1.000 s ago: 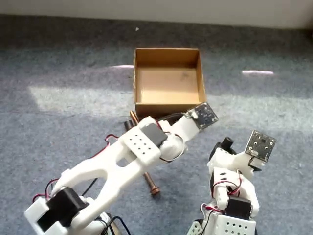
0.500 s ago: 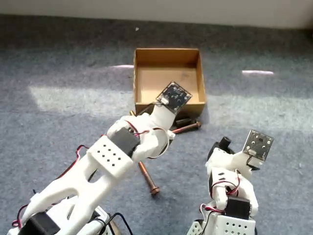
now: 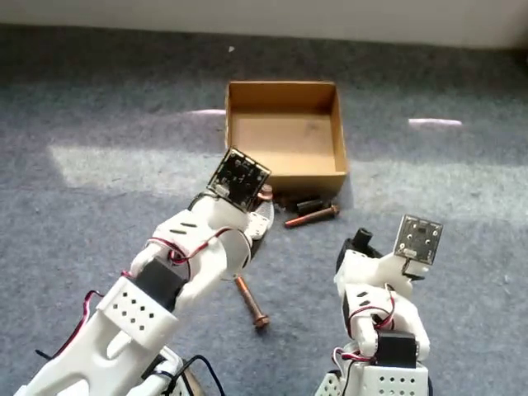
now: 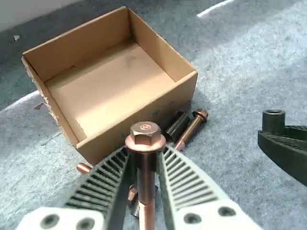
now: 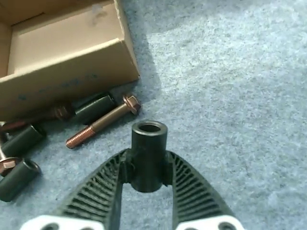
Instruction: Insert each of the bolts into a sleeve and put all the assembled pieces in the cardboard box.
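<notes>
We see one cardboard box [image 3: 280,86], brown, square and open-topped, in the upper centre of the high view on the grey carpet [image 3: 99,124]. The bolts are copper-coloured, each with a flanged hexagonal head and a threaded shank; the sleeves are short black tubes with a round bore. The left gripper [image 4: 145,157] has its fingers clamped on the shank of the upright bolt [image 4: 145,136], head up, just in front of the box's near wall, a little left of the high view's centre. The right gripper [image 5: 147,160] has its fingers clamped round the held sleeve [image 5: 149,141], which stands with its bore upward, lower right of centre in the high view, apart from the box. We count five bolts: the upright bolt, a second bolt [image 3: 312,216] lying just below the box's near wall, a third bolt [image 3: 250,301] lying alone at lower centre, a fourth bolt [image 5: 60,111] at the foot of the box's wall, and a fifth bolt by the sleeves. We count four sleeves: the held sleeve and three lying on the carpet near the box's near wall, namely a second sleeve [image 5: 93,108] just beside the second bolt, a third sleeve [image 5: 21,139] and a fourth sleeve [image 5: 17,179].
</notes>
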Robot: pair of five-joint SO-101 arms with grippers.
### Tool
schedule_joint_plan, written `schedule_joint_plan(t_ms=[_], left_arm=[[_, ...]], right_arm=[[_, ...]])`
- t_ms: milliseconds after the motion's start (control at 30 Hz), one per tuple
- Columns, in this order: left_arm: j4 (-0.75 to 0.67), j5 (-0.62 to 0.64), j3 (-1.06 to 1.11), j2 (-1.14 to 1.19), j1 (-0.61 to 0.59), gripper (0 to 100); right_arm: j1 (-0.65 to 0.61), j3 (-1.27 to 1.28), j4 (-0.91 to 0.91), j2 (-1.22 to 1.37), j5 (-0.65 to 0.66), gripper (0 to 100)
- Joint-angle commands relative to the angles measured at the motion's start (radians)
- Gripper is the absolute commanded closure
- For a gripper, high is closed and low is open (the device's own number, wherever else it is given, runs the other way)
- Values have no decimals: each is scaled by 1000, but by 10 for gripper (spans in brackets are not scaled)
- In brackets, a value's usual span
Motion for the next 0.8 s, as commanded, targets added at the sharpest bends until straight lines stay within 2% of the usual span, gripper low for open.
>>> schedule_joint_plan(t_ms=[0,200,567,700,767], left_arm=[[-66,9,27,-114,-12,995],[-169,74,137,-257,-22,995],[-377,78,380,-627,-119,995],[-423,78,472,-766,-117,995],[-436,78,506,-832,-117,994]], right_arm=[[-59,-36,-65,-13,9,993],[-140,-36,-216,-13,9,993],[-404,-36,-441,-12,18,993],[-501,-13,-507,-12,169,993],[-516,38,-572,-12,189,993]])
